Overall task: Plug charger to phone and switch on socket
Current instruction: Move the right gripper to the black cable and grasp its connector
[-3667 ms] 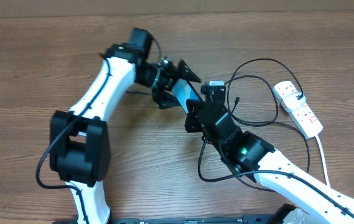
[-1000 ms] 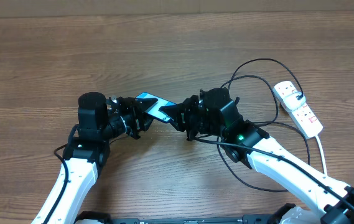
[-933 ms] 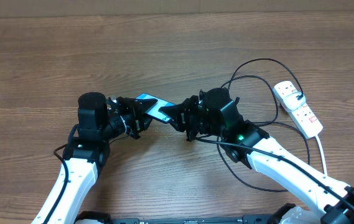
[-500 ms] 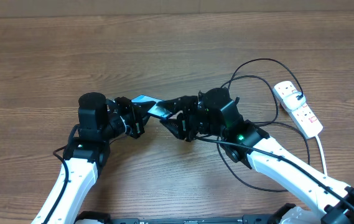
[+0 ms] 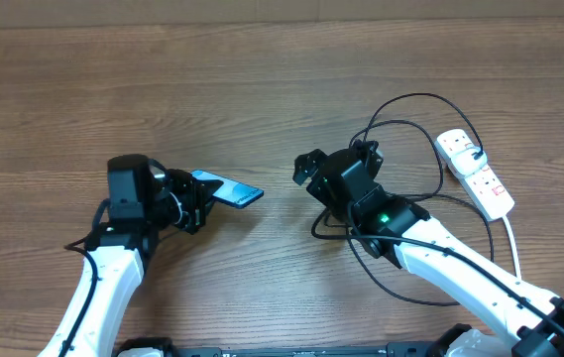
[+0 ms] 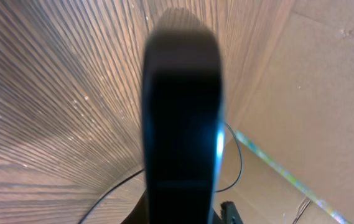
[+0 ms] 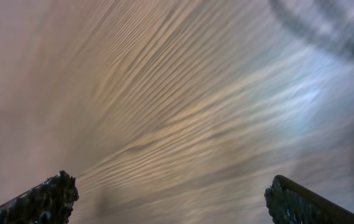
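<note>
The plugging step was in hand, and by my reading it was not yet done. The left hand (image 5: pixel 200 191) was clamped on the phone (image 5: pixel 230 191), which stuck out ahead of its fingers toward the right arm. In the left wrist view the phone was only a dark blurred slab between them. No cable could be seen running to it.

The right hand (image 5: pixel 306 169) stood apart from the phone's free end, spread wide and empty. Its wrist view showed two fingertips (image 7: pixel 40 200) far apart with only bench (image 5: pixel 282 69) between.

The charger (image 5: pixel 430 99) looped behind and beside that hand's wrist. I could not tell where its connector tip lay. The socket (image 5: pixel 480 177) rested farther out on the same side, beyond the loops.

Next, the right hand probably needed to find the tip, pinch it close to the end, line it up with the phone's port and push it in. After that it could press the socket's switch.
</note>
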